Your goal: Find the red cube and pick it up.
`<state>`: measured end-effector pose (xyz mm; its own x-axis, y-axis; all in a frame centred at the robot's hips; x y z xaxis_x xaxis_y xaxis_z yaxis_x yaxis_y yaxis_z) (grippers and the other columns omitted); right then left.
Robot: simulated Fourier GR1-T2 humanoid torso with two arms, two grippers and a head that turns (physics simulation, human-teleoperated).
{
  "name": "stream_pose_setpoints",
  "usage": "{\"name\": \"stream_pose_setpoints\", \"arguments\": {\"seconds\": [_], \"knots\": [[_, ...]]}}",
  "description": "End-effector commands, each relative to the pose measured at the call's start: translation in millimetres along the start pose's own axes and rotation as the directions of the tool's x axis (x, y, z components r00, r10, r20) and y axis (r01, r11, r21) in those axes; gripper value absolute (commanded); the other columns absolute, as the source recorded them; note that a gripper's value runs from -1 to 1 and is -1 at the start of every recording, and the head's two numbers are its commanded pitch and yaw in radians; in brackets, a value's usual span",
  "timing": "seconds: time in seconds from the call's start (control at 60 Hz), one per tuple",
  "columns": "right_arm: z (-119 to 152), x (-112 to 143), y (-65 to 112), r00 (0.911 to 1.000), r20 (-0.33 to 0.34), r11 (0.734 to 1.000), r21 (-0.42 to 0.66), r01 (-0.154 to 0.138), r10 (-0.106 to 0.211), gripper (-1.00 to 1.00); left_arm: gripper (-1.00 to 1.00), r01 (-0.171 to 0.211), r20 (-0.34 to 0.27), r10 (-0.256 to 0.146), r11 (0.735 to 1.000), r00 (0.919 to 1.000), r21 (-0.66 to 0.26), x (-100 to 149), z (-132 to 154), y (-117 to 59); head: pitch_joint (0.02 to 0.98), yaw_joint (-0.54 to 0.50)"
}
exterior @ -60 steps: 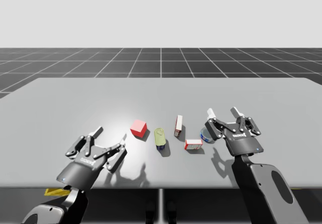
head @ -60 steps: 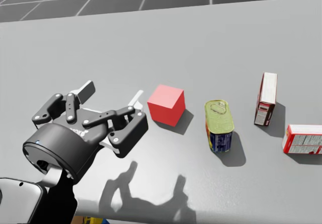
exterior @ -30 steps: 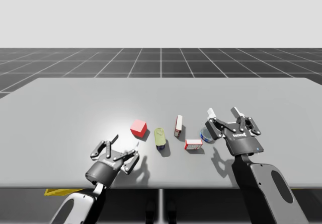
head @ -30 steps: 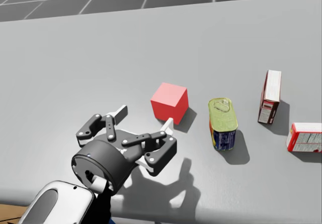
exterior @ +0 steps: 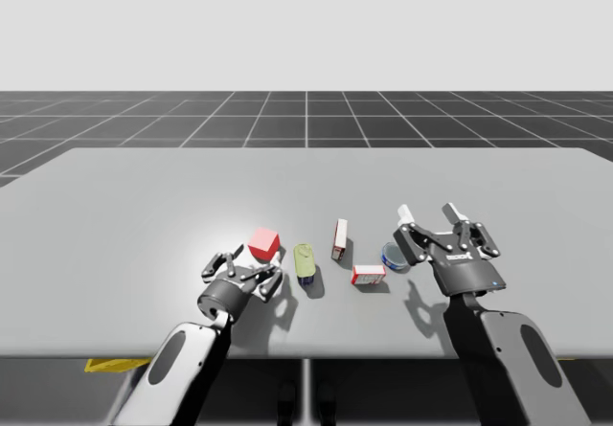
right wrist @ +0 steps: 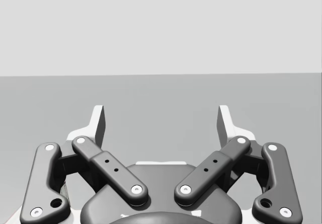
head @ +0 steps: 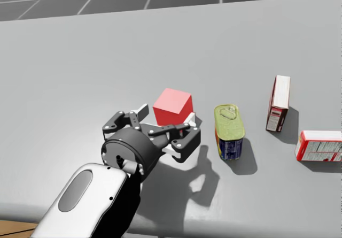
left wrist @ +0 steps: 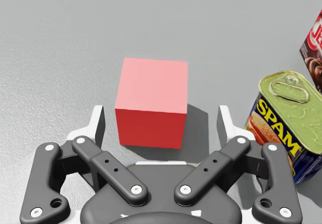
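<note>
Red cube [exterior: 264, 243] is sitting flat on the grey table [exterior: 144, 206], a little left of the table's middle and toward its near edge.

Left gripper [left wrist: 161, 121] is lying low over the table on the near side of the cube. Its two fingers are standing wide apart, one on each side of the cube. In the left wrist view a strip of bare table is showing between each finger [left wrist: 97, 126] and the cube face next to it. The gripper is therefore gripping nothing, and the cube is standing free between the fingers. In the head view the cube [head: 172, 107] is showing its top and front face above the finger linkage.

An oval can [exterior: 305, 263] with a green-yellow lid and a blue side is sitting just to the right of the cube, close beside the left gripper. Further right, a red and white box [exterior: 339, 239] is standing upright on a narrow end. A second red and white box [exterior: 369, 274] is standing on its long narrow side, nearer the table edge. A round blue tin [exterior: 395, 256] is sitting just beside the second box, partly covered by the right gripper.

Right gripper [exterior: 428, 215] is hovering above the table at the right end of this row, well apart from the cube. Its fingers are spread wide, with nothing between them.
</note>
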<state>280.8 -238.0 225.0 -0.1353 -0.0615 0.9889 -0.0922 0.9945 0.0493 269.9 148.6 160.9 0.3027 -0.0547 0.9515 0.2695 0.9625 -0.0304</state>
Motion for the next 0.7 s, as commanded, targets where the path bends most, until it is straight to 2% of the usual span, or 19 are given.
{"name": "stream_pose_setpoints", "arguments": {"seconds": [0.017,0.167,0.417,0.433,0.45,0.467,0.5,0.517,0.567,0.7], "knots": [[0,1,-1.7,1.0,0.003,1.0,-0.002,0.003,-0.003,-1.0,-1.0,-0.009,-0.017,0.009,1.0,0.9998,0.026,-1,-19,-3.0,0.815,0.19],[0,2,-2.8,1.0,0.007,1.0,-0.001,0.004,-0.004,-1.0,-1.0,0.0,-0.026,0.001,0.999,0.9997,0.043,-2,-31,-6.1,0.818,0.19],[0,4,-5.0,0.9999,0.009,1.0,-0.007,0.01,-0.01,-1.0,-1.0,-0.015,-0.046,0.018,0.998,0.9988,0.065,-8,-44,-3.7,0.817,0.18],[0,4,-4.9,0.9999,0.009,1.0,-0.006,0.01,-0.01,-1.0,-0.89,-0.012,-0.043,0.015,0.998,0.999,0.067,-9,-44,-3.6,0.816,0.18],[0,4,-5.0,0.9999,0.009,1.0,-0.006,0.011,-0.011,-1.0,-0.21,-0.009,-0.042,0.012,0.997,0.999,0.073,-10,-44,-3.7,0.816,0.18],[0,4,-5.0,0.9999,0.01,1.0,-0.006,0.011,-0.011,-1.0,-0.21,-0.011,-0.044,0.014,0.997,0.999,0.07,-10,-44,-3.7,0.816,0.18],[0,4,-5.2,0.9999,0.009,1.0,-0.006,0.011,-0.011,-1.0,0.65,-0.013,-0.046,0.016,0.997,0.9988,0.07,-11,-44,-4.0,0.815,0.18],[0,4,-5.4,0.9999,0.009,1.0,-0.006,0.011,-0.011,-1.0,0.91,-0.016,-0.049,0.019,0.998,0.9986,0.068,-12,-44,-4.4,0.813,0.18],[0,4,-5.7,0.9999,0.01,1.0,-0.006,0.012,-0.012,-1.0,1.0,-0.014,-0.055,0.018,0.998,0.9983,0.066,-13,-44,-5.0,0.808,0.18],[1,4,-6.1,0.9999,0.01,1.0,-0.008,0.012,-0.012,-1.0,1.0,-0.007,-0.063,0.01,0.999,0.998,0.053,-16,-43,-6.9,0.768,0.17]]}}
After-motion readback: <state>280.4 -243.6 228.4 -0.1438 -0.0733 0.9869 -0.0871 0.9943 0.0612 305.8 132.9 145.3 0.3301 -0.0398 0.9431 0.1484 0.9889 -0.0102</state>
